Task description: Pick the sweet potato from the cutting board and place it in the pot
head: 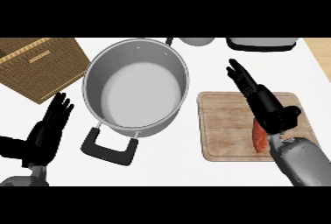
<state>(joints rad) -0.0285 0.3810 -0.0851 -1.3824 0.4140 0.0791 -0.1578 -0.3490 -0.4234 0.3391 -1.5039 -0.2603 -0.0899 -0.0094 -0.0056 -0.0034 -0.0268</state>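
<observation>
**A:** Where is the sweet potato?

**B:** The sweet potato (pixel 259 139) lies near the middle of the board (pixel 223 127), in the lower right of the frame. Only 1 orange-red strip of it shows, because the right wrist covers the rest.

**A:** Which way does it run?

**B:** Its long axis runs nearly up and down the frame. I cannot tell 1 end from the other.

**A:** And the right hand?

**B:** The right hand (pixel 270 109) is over the board, just above the potato in the frame. It is fully spread out, with its fingers straight and close together, pointing to the upper left past the board's top edge. It grips nothing. I cannot tell whether the heel of the hand touches the potato.

**A:** What lies beyond the board?

**B:** The pot (pixel 139 92) stands just left of the board on the white counter (pixel 187 170), at the frame's centre. Its bare grey bottom shows, and its black handle (pixel 110 149) points to the lower left.

**A:** The other hand?

**B:** The left hand (pixel 51 127) rests in the lower left with its fingers straight and up, holding nothing. It is apart from the handle.

**A:** Anything else?

**B:** A woven basket (pixel 39 65) sits in the upper left, beside the pot.
</observation>
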